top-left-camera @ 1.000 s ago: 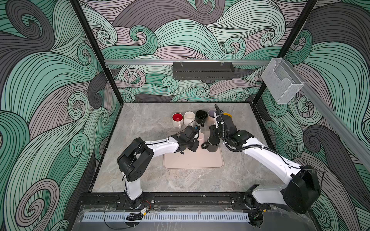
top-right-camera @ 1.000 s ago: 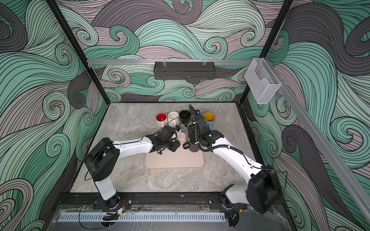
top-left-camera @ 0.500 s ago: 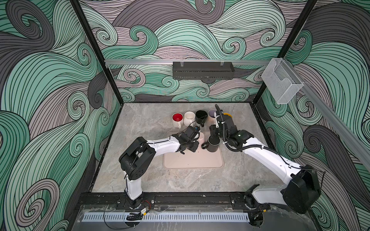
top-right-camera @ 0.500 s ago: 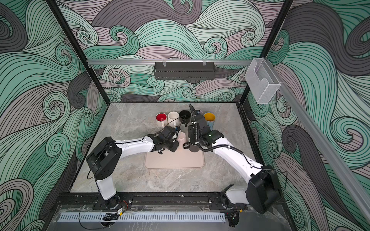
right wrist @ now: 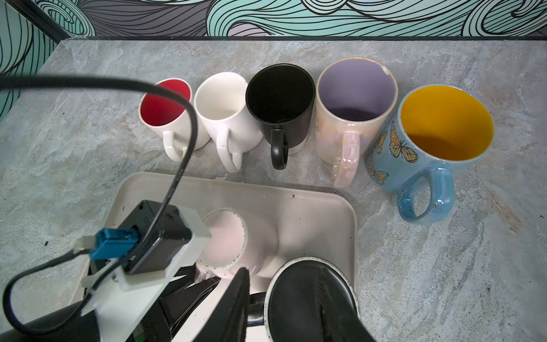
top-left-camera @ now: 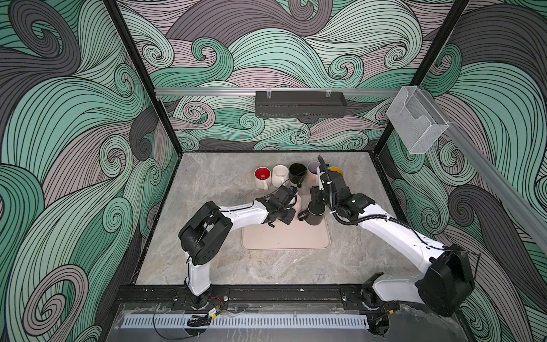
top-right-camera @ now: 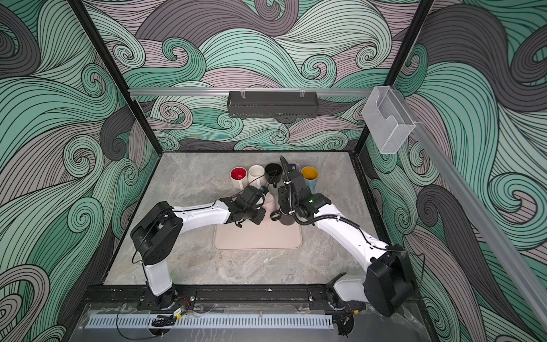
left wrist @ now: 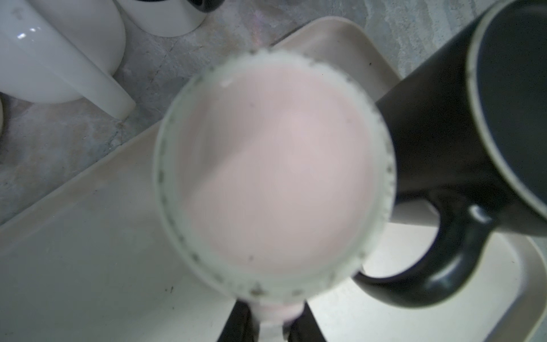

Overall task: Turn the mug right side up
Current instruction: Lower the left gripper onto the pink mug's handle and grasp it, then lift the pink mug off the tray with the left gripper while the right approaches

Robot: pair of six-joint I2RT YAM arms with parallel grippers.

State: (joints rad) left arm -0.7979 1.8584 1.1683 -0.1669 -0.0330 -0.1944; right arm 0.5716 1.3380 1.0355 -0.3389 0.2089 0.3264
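- pink mug (left wrist: 275, 165) stands upside down on the tray (top-left-camera: 284, 239); left hand (left wrist: 270, 324) looks clamped on its handle, though blurred.
- right hand (right wrist: 281, 299) hovers over the black mug (top-left-camera: 316, 217), part open.
- risk: the pink mug, swung over, could strike the black mug just beside it.
- seven mugs (right wrist: 355, 97), five rowed on the surface (top-left-camera: 222, 183); one tray.

Butterfly mug (right wrist: 426, 160) near beige tray (right wrist: 313, 213)
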